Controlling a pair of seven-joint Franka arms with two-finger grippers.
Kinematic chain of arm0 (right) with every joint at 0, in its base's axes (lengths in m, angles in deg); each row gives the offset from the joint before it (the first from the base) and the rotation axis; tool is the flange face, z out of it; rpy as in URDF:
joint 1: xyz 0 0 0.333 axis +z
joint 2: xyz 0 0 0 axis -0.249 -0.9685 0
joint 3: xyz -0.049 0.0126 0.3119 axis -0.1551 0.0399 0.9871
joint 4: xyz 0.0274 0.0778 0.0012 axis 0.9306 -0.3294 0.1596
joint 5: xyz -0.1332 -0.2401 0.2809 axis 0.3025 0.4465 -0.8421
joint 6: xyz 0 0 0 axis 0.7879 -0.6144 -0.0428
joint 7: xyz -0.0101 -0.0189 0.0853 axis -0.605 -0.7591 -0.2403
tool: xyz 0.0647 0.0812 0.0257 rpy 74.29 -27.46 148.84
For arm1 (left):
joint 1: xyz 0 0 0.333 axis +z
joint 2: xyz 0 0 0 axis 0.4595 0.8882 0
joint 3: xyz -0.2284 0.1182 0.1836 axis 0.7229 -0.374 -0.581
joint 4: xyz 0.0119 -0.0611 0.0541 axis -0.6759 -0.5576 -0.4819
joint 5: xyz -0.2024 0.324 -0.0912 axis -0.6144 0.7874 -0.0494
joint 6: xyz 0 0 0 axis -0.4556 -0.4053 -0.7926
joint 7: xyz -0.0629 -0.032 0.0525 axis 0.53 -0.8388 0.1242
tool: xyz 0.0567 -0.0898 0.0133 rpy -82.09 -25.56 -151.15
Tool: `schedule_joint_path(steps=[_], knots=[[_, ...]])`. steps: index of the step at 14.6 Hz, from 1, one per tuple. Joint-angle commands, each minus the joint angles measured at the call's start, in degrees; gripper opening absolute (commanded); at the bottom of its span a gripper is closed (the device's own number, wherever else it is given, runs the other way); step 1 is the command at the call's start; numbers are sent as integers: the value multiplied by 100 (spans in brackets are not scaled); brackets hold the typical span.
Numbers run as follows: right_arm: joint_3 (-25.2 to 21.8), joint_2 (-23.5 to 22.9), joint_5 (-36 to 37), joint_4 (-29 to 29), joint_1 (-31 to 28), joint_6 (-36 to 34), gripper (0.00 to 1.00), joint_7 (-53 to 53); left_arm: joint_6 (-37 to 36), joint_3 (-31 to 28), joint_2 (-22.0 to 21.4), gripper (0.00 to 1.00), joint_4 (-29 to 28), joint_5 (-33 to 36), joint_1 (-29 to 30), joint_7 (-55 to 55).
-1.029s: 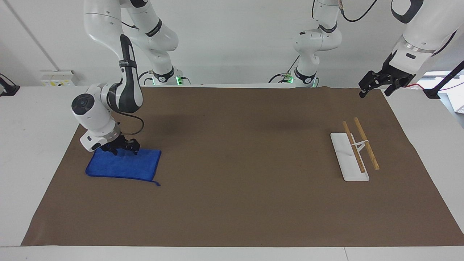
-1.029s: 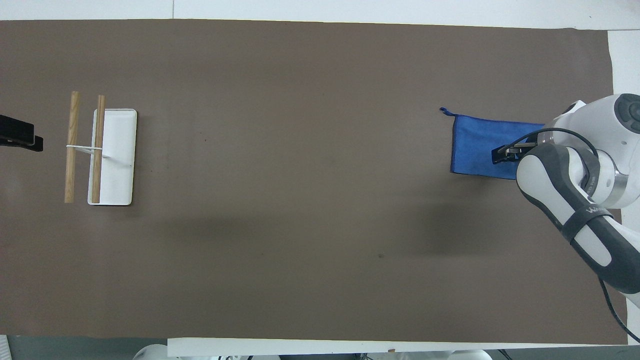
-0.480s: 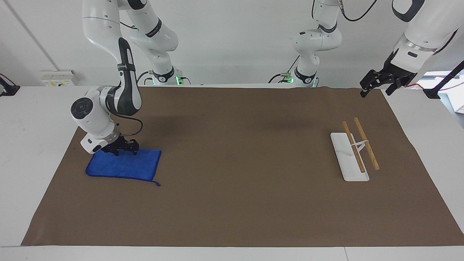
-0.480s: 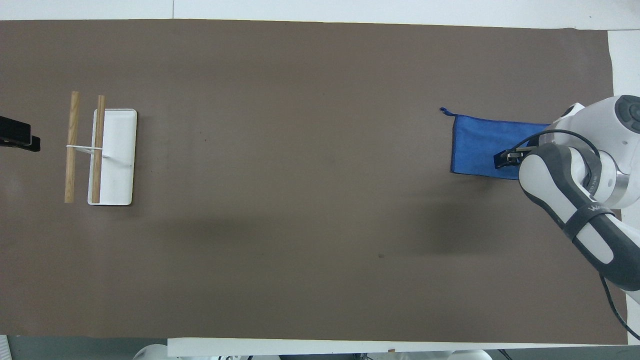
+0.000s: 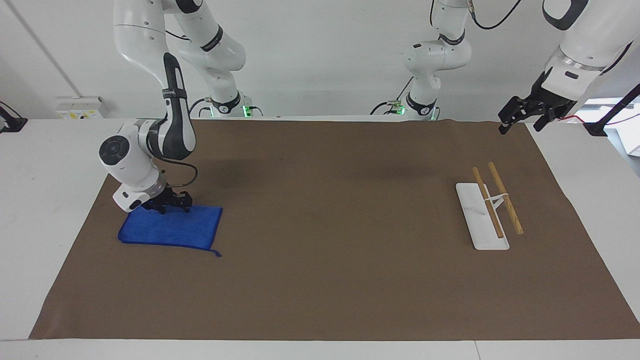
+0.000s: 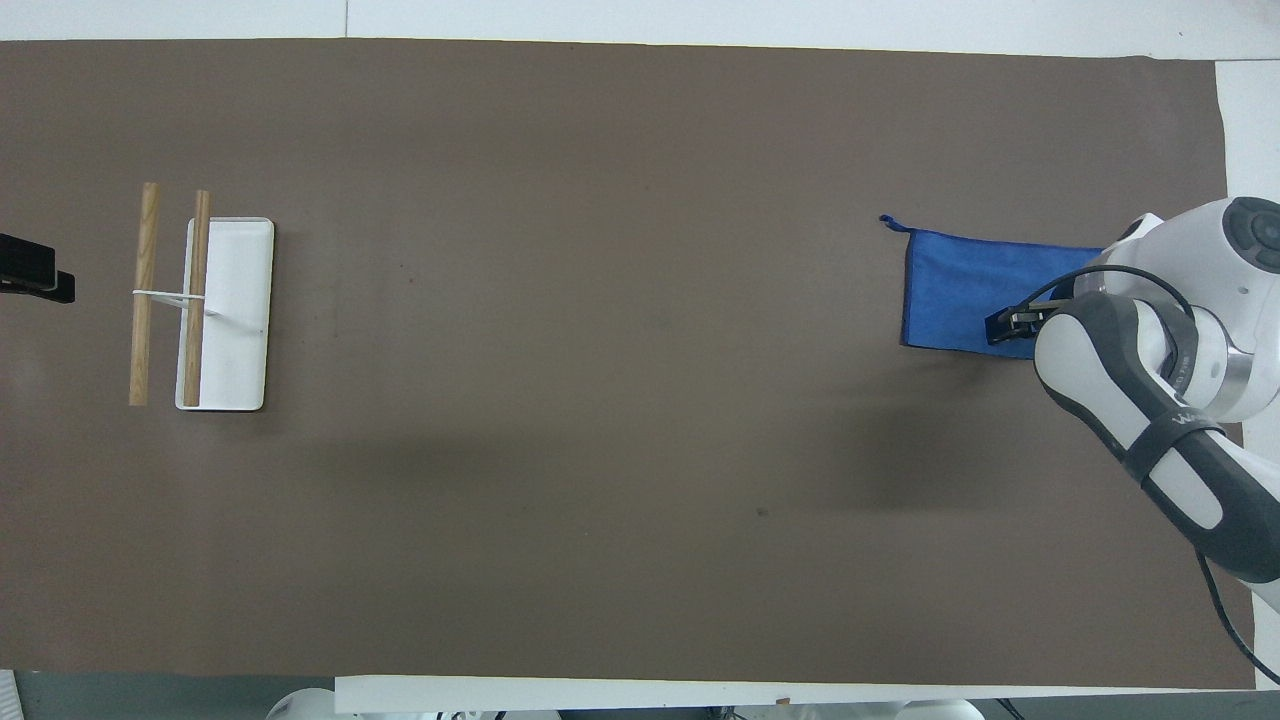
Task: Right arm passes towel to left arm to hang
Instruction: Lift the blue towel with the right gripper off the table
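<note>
The pick-up step is judged in hand: the towel (image 5: 171, 227) lies flat under the right gripper (image 5: 170, 206), whose fingers are open, though whether they are closing cannot be told, so a secure pinch and lift are needed while the left gripper (image 5: 520, 119) waits aloft.

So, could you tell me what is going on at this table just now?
The right gripper is down at the edge of the towel nearer the robots, at the right arm's end of the brown mat; the towel lies flat, not yet lifted. The left gripper waits in the air over the mat's corner at the left arm's end, its fingers open. The rack with two wooden bars stands bare at that end.
</note>
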Motion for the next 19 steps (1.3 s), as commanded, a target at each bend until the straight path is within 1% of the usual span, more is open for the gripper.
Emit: schedule_joint_path(steps=[1,2,4,7,8,10,11,12,13,14,16,17,19], knots=[[35,57,-105,-89,-82,12,50,238,-158,46,-71,100,12,147,67,-15],[43,57,-97,-133,-82,21,43,247,-158,64,-71,100,12,287,58,81],[43,66,-105,-160,-82,21,27,256,-167,64,-80,100,3,306,58,284],[43,66,-97,-90,-29,-84,3,239,-167,73,-98,100,-6,306,67,284],[61,66,-97,-3,-29,-189,0,238,-167,73,-98,100,-23,306,67,267],[105,83,-123,479,128,-863,0,186,-132,73,-98,100,-32,306,58,232],[105,118,-175,882,303,-1389,0,160,-150,73,-98,100,-32,297,58,232],[105,154,-402,1260,418,-1864,0,116,-158,73,-98,100,-32,306,58,232],[114,163,-848,1595,576,-2269,0,54,-176,73,-98,100,-41,297,67,232],[122,171,-1314,1850,699,-2517,0,-94,-193,73,-98,100,-41,306,58,223],[131,171,-2018,2159,919,-2703,0,-515,-202,64,-98,100,-102,306,6,118],[131,171,-2561,2239,1077,-2756,0,-952,-185,73,-159,100,-155,306,-12,-91],[140,224,-3415,2292,1323,-2896,0,-2190,-71,90,-238,100,-347,306,-187,-514]])
